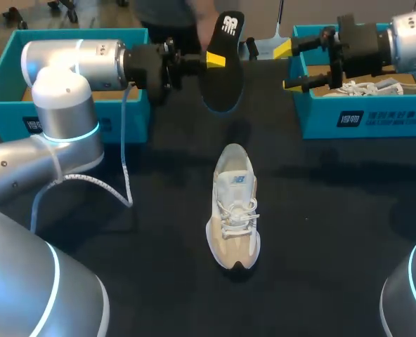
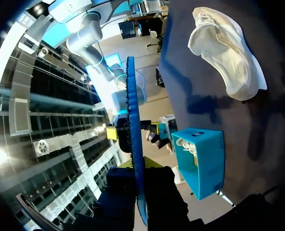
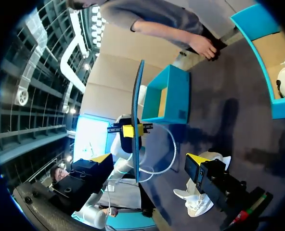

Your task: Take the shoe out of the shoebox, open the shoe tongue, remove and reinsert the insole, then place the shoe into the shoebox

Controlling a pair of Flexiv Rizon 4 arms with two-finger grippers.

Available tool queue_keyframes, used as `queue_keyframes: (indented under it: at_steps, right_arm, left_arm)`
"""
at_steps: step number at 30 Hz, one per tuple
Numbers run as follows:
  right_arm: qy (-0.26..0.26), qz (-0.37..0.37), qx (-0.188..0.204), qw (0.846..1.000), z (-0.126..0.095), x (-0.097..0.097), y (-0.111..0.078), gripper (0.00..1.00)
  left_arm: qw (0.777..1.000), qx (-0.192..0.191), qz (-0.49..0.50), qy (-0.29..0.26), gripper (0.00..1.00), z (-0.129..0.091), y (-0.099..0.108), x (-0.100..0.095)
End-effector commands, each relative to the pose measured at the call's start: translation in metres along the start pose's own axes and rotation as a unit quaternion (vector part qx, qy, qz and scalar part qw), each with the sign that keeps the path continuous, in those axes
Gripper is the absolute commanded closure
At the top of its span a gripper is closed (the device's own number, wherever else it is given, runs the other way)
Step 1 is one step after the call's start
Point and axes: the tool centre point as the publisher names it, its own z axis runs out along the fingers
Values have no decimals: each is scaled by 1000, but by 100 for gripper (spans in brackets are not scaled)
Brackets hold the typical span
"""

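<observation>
With left claw [image 1: 215, 60] clamped on thin black insole [image 1: 225, 84], feed toe-first into beige lace-up sneaker [image 1: 234, 207], with wide-apart right claw [image 1: 287, 67] empty in the air.

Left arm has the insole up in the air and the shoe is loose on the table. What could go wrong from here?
1. The left pincer holds the insole at mid-length, above the table. It might twist or slip on the way down.
2. Nothing steadies the shoe. The right pincer is open, off by the right shoebox. Pushing the insole in may shove the shoe away.
</observation>
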Motion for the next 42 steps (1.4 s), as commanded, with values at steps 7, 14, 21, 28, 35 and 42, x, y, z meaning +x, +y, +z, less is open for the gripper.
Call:
queue_keyframes:
  at_steps: [7, 14, 21, 28, 35, 42]
  right_arm:
    - [17, -7, -6, 1000, 31, 4, -1, 0]
    - [29, -8, 4, 1000, 45, 2, -1, 22]
    - [38, -8, 13, 999, 51, -2, 0, 32]
    - [41, -10, 20, 999, 53, -2, 1, 52]
    - [44, -12, 24, 999, 55, -2, 2, 56]
    - [47, -14, 26, 998, 56, -1, 3, 62]
  left_arm:
    - [999, -31, 1, -7, 100, 13, -2, 0]
    - [999, -40, 2, -7, 100, 24, 5, 4]
    - [999, -44, 3, -7, 100, 32, 8, 5]
    - [999, -45, 2, -9, 100, 39, 10, 7]
    - [999, -41, -2, -10, 100, 45, 9, 10]
    - [999, -40, -5, -13, 100, 49, 9, 11]
